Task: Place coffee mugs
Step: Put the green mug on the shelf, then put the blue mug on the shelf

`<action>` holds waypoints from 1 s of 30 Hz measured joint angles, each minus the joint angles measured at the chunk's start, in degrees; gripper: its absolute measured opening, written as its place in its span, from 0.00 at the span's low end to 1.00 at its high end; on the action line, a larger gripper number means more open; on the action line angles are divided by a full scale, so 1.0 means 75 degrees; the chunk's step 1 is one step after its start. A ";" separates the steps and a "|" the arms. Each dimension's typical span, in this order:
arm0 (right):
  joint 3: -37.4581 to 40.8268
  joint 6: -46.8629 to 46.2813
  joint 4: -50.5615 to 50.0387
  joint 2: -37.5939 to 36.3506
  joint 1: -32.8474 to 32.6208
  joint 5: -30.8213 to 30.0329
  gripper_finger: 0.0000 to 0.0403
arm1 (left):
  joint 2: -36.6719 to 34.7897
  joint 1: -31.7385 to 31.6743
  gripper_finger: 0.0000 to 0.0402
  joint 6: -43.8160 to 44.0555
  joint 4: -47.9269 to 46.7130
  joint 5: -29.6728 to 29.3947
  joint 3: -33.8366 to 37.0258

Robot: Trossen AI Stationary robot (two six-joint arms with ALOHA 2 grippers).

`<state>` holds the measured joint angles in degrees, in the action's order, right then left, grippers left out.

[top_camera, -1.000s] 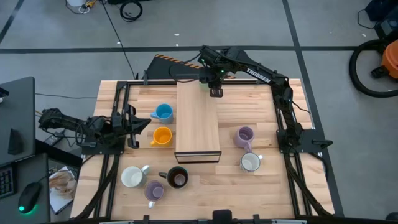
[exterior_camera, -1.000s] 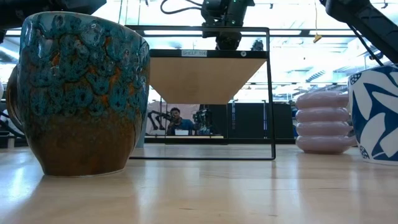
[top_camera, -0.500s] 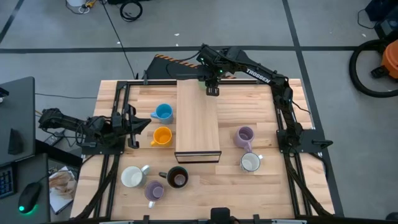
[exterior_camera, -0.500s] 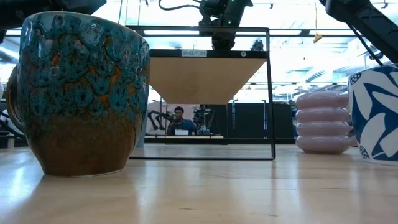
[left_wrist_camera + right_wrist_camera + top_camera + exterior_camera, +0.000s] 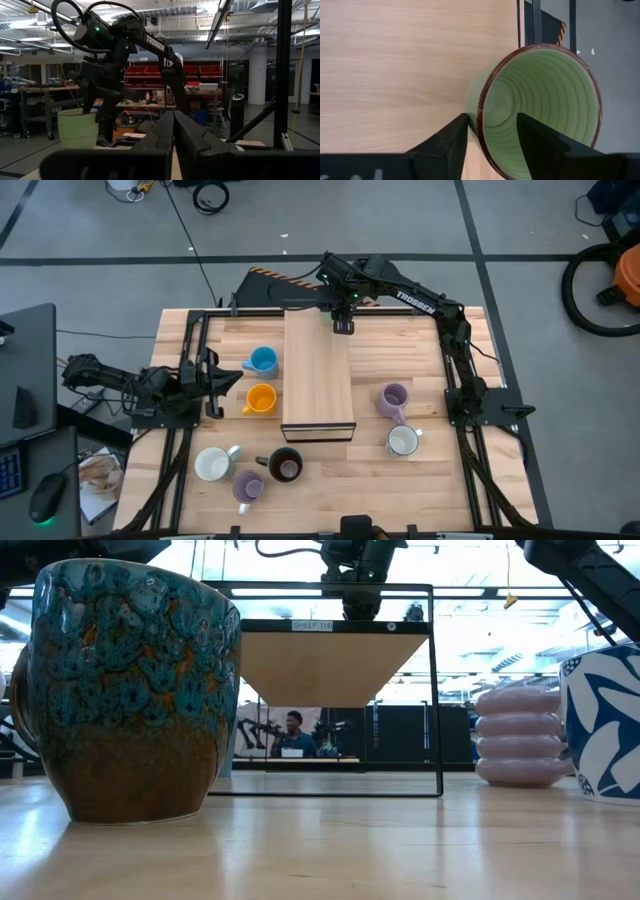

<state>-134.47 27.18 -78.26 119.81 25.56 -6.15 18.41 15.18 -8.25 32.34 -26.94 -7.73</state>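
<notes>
A green mug [image 5: 540, 100] stands upright on the far end of the wooden shelf top [image 5: 318, 375]; it also shows in the left wrist view [image 5: 77, 127]. My right gripper [image 5: 492, 118] hangs over it from above, open, one finger inside the mug and one outside its wall. In the high view this gripper [image 5: 343, 326] hides the mug. On the table stand blue [image 5: 262, 361], orange [image 5: 260, 399], lilac [image 5: 395, 398] and white [image 5: 403, 441] mugs. My left gripper [image 5: 172, 140] waits shut at the table's left. My right gripper straddles the green mug's wall at the rim [image 5: 479, 117], pointing steeply down. A clear gap shows between the wall and the inner finger [image 5: 535, 135]. The outer finger [image 5: 452, 137] stands close to the wall; I cannot tell whether it touches. The mug rests on the shelf.
Near the front edge stand a white mug [image 5: 213, 464], a dark mug [image 5: 286, 466] and a lilac mug [image 5: 248, 488]. The dark glazed mug [image 5: 130, 690] fills the left of the low view. A black wire frame [image 5: 436, 690] carries the shelf.
</notes>
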 joint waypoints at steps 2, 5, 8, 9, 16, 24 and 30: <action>0.0000 -0.0004 -0.0003 0.0000 -0.0020 -0.0027 0.48 | 0.0000 0.0000 0.05 0.0000 0.0000 0.0000 0.0000; 0.0000 -0.0003 -0.0006 0.0000 -0.0092 -0.0222 0.54 | 0.0000 0.0000 0.05 0.0000 0.0000 0.0003 0.0000; -0.0054 -0.0003 -0.0086 0.0000 -0.0188 -0.0441 0.59 | 0.0000 0.0000 0.05 0.0000 0.0000 0.0003 0.0000; -0.0065 -0.0003 -0.0081 -0.0008 -0.0224 -0.0445 0.60 | 0.0000 0.0000 0.05 0.0000 -0.0001 0.0003 0.0000; -0.0067 0.0000 -0.0168 -0.0275 -0.0543 -0.0701 0.68 | 0.0000 0.0000 0.05 -0.0003 -0.0074 0.0000 0.0000; -0.0070 -0.0631 -0.0400 -0.1042 -0.0809 -0.0906 0.68 | 0.0000 0.0000 0.05 0.0013 -0.0163 0.0000 0.0000; 0.0460 -0.1514 -0.0818 -0.1621 -0.0866 -0.1301 0.66 | 0.0000 0.0000 0.05 0.0320 -0.0341 0.0002 0.0000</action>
<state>-131.03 15.83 -84.40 107.65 19.07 -15.91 18.41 15.18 -5.85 29.78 -26.92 -7.73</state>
